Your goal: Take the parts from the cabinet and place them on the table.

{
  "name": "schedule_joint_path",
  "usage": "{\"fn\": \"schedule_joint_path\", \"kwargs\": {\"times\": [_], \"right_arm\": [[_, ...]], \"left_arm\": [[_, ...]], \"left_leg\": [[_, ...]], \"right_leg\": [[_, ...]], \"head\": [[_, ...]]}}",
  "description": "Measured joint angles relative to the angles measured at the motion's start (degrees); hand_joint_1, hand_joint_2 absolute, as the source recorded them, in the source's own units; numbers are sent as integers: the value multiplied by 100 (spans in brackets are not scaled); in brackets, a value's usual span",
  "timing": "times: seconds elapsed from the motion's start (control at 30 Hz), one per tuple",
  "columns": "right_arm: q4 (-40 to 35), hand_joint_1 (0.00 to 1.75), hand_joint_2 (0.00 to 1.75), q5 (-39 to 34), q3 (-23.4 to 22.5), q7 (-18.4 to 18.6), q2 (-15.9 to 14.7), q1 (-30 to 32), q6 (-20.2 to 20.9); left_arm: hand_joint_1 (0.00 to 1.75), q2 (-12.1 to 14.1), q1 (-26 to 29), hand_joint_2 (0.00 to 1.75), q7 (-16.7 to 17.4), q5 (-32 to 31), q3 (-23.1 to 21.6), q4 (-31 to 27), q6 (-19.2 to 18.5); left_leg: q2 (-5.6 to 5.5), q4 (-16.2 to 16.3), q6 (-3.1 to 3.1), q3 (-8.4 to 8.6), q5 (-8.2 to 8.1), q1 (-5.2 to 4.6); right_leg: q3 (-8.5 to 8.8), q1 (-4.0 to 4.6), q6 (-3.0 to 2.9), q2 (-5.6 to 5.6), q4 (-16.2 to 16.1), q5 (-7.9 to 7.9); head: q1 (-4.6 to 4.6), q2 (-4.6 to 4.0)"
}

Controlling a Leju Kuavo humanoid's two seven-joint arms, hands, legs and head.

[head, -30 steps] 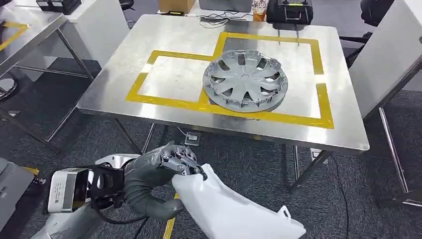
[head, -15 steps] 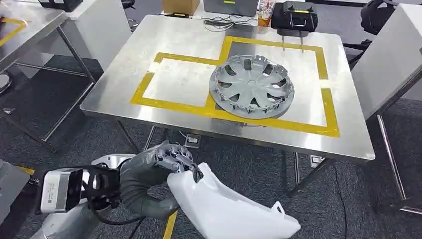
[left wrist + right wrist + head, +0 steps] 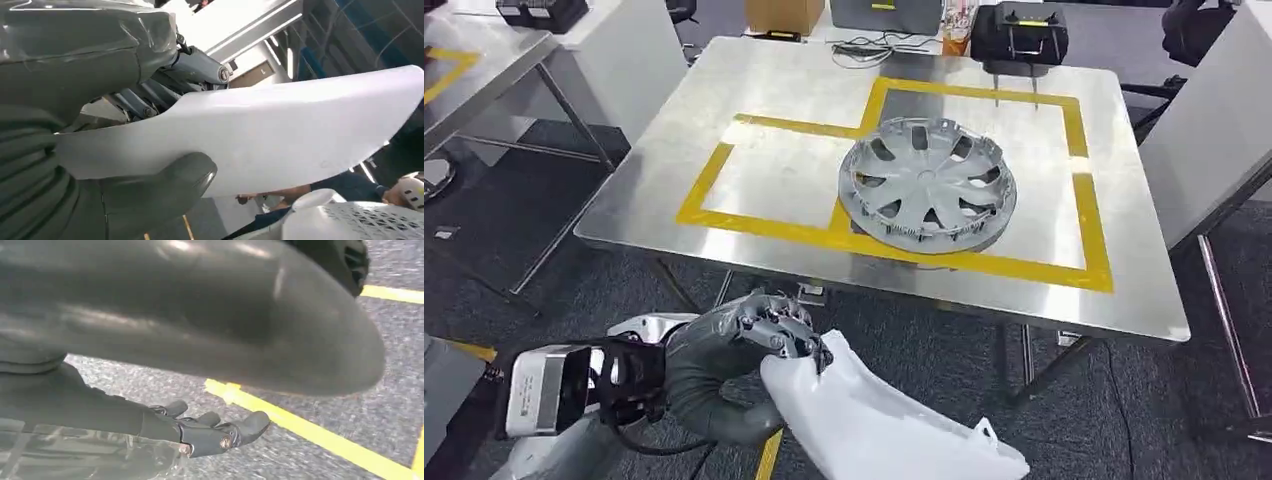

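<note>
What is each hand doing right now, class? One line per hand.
Left hand: holding the white part.
Right hand: holds nothing, fingers loosely apart, so open.

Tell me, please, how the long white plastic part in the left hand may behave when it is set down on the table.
The long white plastic part probably stays stiff: held at one end by the left hand, it shows no sag. It looks thin-walled, so likely light. Its glossy, curved surface may slip or rock on the steel table.
</note>
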Motion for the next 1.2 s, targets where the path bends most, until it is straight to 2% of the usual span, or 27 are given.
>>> {"fn": "schedule_joint_path", "kwargs": {"times": [0.07, 0.1, 0.13, 0.17, 0.23, 0.27, 0.33, 0.4, 0.43, 0.47, 0.5, 0.57, 0.63, 0.67, 0.73, 0.77, 0.8, 0.83, 0.9, 0.93, 0.97, 1.0, 1.07, 1.1, 1.13, 1.17, 1.2], "right_arm": [[0, 0, 0, 0, 0, 0, 2, 0, 0], [0, 0, 0, 2, 0, 0, 2, 10, 0], [0, 0, 0, 2, 0, 0, 2, 23, 0], [0, 0, 0, 2, 0, 0, 4, 30, 0], [0, 0, 0, 2, 0, 0, 7, 21, 0], [4, 0, 0, 0, 0, 0, 43, 24, 0], [0, 0, 0, 0, 0, -2, 53, 2, 0], [-2, 0, 0, 4, 0, -4, 48, 11, 2], [-2, 0, 0, 7, 0, -7, 59, 5, 9], [-2, 0, 0, 2, 2, -13, 61, -11, 11], [-2, 0, 0, 2, 2, -13, 50, -22, 11], [-4, 0, 0, 2, 2, -15, 37, -6, 11], [-2, 0, 0, 4, 2, -15, 28, 20, 11], [-2, 0, 0, 4, 2, -15, 31, 28, 11], [-2, 0, 0, 4, 0, -22, 28, 40, 11], [-2, 0, 0, 4, -4, -37, 28, 55, 26], [-4, 0, 0, 4, -11, -61, 35, 74, 53], [-24, 0, 0, 2, -13, -83, 33, 72, 70], [-53, 0, 0, 2, -4, -169, 39, 65, 96], [-61, 0, 0, 2, 15, -234, 48, 44, 98], [-85, 0, 0, 0, 24, -275, 41, 59, 105], [-98, 0, 0, 0, 26, -330, 37, 59, 122], [-129, 0, 0, -17, 26, -400, 26, 56, 168], [-131, 0, 0, -35, 26, -420, 24, 56, 188], [-142, 0, 0, -44, 26, -424, 20, 57, 201], [-151, 0, 0, -55, 26, -424, 20, 57, 208], [-157, 0, 0, -66, 26, -424, 20, 58, 216]], "left_arm": [[164, 7, 31, 175, 0, -4, 4, 0, 0], [164, 7, 36, 175, 0, -4, 4, 0, 2], [164, 9, 37, 175, 0, -7, 4, 0, 2], [164, 9, 36, 175, 0, -9, 9, 0, 4], [164, 7, 33, 175, -2, -9, 22, -7, 7], [164, 9, 35, 175, 0, -9, 31, -7, 7], [164, 7, 18, 175, -2, -17, 48, -13, 15], [164, 7, 19, 175, -2, -15, 66, -22, 15], [164, 4, 29, 175, -4, -13, 74, -57, 15], [164, 0, 18, 175, -4, -11, 72, -59, 13], [164, -11, 6, 175, -4, -13, 68, -59, 13], [164, -20, 25, 175, -2, -20, 63, -59, 13], [164, -20, 39, 175, -2, -20, 61, -59, 13], [164, -20, 41, 175, -4, -20, 61, -59, 13], [164, -20, 43, 175, -4, -24, 57, -59, 15], [164, -15, 49, 175, -4, -33, 57, -57, 20], [164, -15, 57, 175, -9, -35, 53, -41, 33], [164, -15, 59, 175, -22, -55, 61, -59, 44], [164, -20, 44, 175, -42, -72, 63, -66, 63], [164, -20, 34, 175, -55, -79, 74, -87, 83], [164, -15, 33, 175, -59, -83, 79, -94, 92], [164, -4, 27, 175, -72, -81, 85, -105, 96], [164, 15, 43, 175, -74, -98, 105, -105, 103], [164, 22, 53, 175, -74, -101, 111, -105, 105], [164, 26, 58, 175, -74, -103, 114, -105, 105], [164, 33, 57, 175, -74, -111, 116, -105, 107], [164, 33, 57, 175, -74, -116, 118, -109, 111]], "left_leg": [[7, 964, -64, -651, -252, 52], [21, 1205, -72, -890, -225, 65], [31, 1146, -65, -972, -48, 75], [32, 851, -47, -924, 248, 75], [33, -192, 61, -584, 997, 45], [37, -509, 139, -449, 1099, 2], [84, -635, 214, -303, 885, -66], [76, -800, 300, -166, 849, -91], [52, -943, 332, -2, 867, -30], [41, -1026, 340, 119, 843, -50], [47, -1045, 392, 181, 804, -59], [22, -1051, 394, 275, 683, -68], [-13, -1048, 374, 434, 550, -71], [-20, -1048, 354, 539, 463, -65], [-26, -1041, 308, 744, 310, -62], [-24, -1033, 266, 741, 191, -70], [-35, -894, 229, 868, 89, -93], [-51, -904, 180, 791, 2, -105], [-39, -874, 137, 903, -50, -86], [-34, -807, 118, 875, -50, -78], [-7, -555, 81, 732, -6, -58], [-2, -114, 41, 471, -34, -37], [3, 722, -50, -140, -384, 29], [8, 959, -72, -372, -585, 50], [18, 1001, -87, -520, -630, 71], [29, 827, -87, -546, -450, 86], [31, 443, -77, -450, -88, 91]], "right_leg": [[100, 7, 2, 2, 0, -102], [160, 8, 11, 6, 0, -158], [238, 9, 22, 8, 0, -215], [327, 10, 32, 12, 0, -280], [536, 19, 60, 18, -18, -416], [575, 3, 78, 19, -50, -481], [627, 4, 166, 15, -172, -533], [797, 16, 326, -11, -210, -394], [751, 2, 334, -6, -141, -416], [666, -6, 293, -7, 160, -387], [410, -2, 257, 1, 557, -412], [-217, 15, 191, 2, 1307, -715], [-586, 11, 243, 1, 1461, -1005], [-616, -4, 292, -1, 1234, -952], [-532, -33, 470, -5, 471, -445], [-526, -42, 578, -18, -17, 207], [-560, -36, 501, -59, -119, 447], [-482, 9, 328, -50, -37, 479], [-469, 36, 196, -46, -29, 431], [-411, -31, 168, -20, -46, 418], [-354, -18, 140, -8, -82, 390], [-302, -23, 95, -11, -89, 357], [-241, -20, 47, -8, -91, 290], [-212, -20, 44, -1, -90, 258], [-171, -20, 48, 10, -90, 225], [-121, -20, 54, 20, -91, 190], [-64, -20, 75, 37, -93, 154]], "head": [[-4, 0], [-9, 0], [-9, 0], [-5, 0], [-4, 0], [6, 0], [-4, 0], [-22, 0], [-20, 4], [-3, 0], [-7, 0], [-7, 0], [-4, 0], [-4, 0], [0, 0], [2, 0], [-2, 0], [7, 0], [-22, 0], [-28, 0], [-35, 0], [-61, 0], [-55, 0], [-57, 0], [-57, 0], [-57, 0], [-57, 0]]}}
